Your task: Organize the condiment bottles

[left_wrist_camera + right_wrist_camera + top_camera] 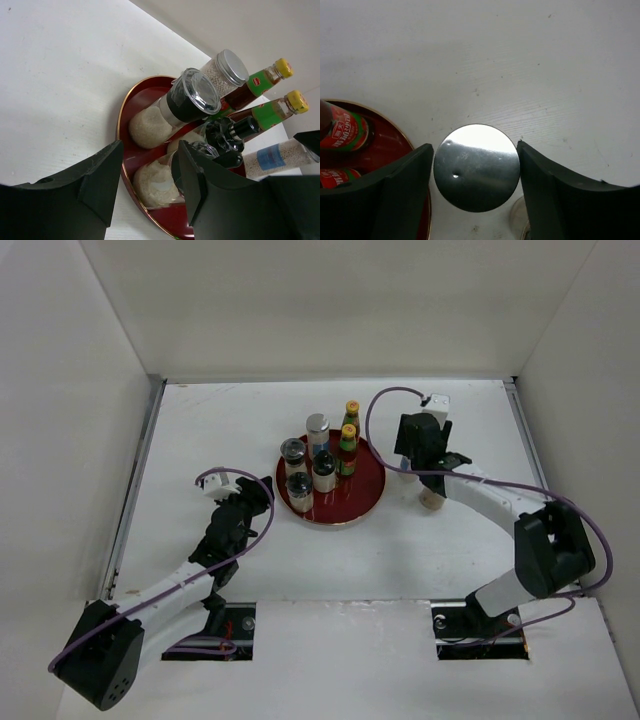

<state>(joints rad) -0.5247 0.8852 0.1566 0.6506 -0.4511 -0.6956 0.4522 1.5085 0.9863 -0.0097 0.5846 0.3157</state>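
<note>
The round red tray [355, 502] holds two red sauce bottles with yellow caps [349, 440], a silver-lidded spice jar [317, 427] and three pale jars with dark grinder tops [299, 483]. My left gripper [262, 490] is open and empty at the tray's left rim. In the left wrist view the left gripper [150, 170] frames the nearest grinder jar [157, 182] without touching it. My right gripper [420, 452] is just right of the tray. In the right wrist view the right gripper [475, 170] has both fingers against the silver lid [476, 167] of a blue-labelled jar [275, 157].
A small pale jar [432, 501] sits on the table beside the right arm, close to the held jar. Its glass edge shows in the right wrist view [519, 222]. White walls enclose the table on the left, back and right.
</note>
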